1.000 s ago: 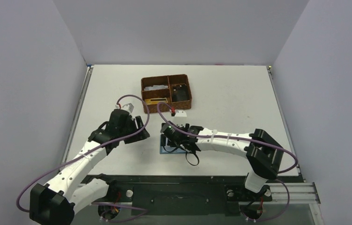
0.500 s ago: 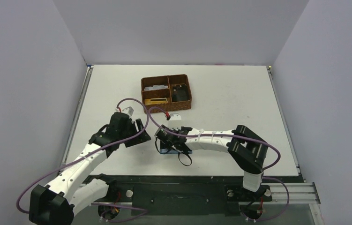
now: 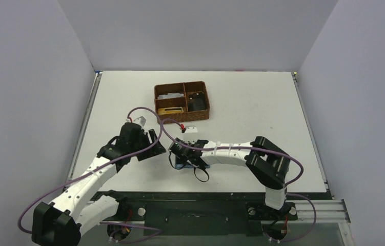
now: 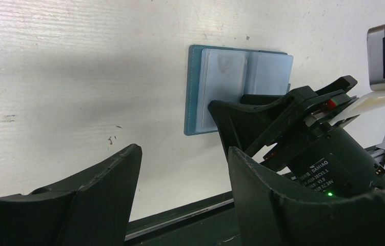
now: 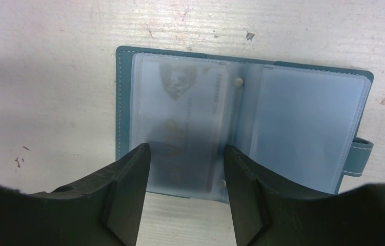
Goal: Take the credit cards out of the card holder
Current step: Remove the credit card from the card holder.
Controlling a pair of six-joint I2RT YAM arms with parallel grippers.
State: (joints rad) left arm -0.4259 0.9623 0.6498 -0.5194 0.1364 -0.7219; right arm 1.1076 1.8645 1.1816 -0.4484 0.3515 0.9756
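- hovering right gripper (image 5: 186, 154), jaws part-open and empty, over the card holder (image 5: 124, 113), which lies open on the surface (image 5: 52, 77).
- risk: pinching the clear sleeve (image 5: 152, 102) along with the credit card (image 5: 190, 118) would drag the unpinned holder.
- left gripper (image 4: 184, 154) wide, empty, beside it.

Worktop (image 3: 251, 102): white, enclosed by pale walls on three sides.
Basket (image 3: 195, 117): brown, compartmented, at far centre.
Card holder (image 3: 181, 165): teal, lying flat, largely hidden under right gripper (image 3: 178, 156).
Left gripper (image 3: 153, 139): left of holder, not touching.
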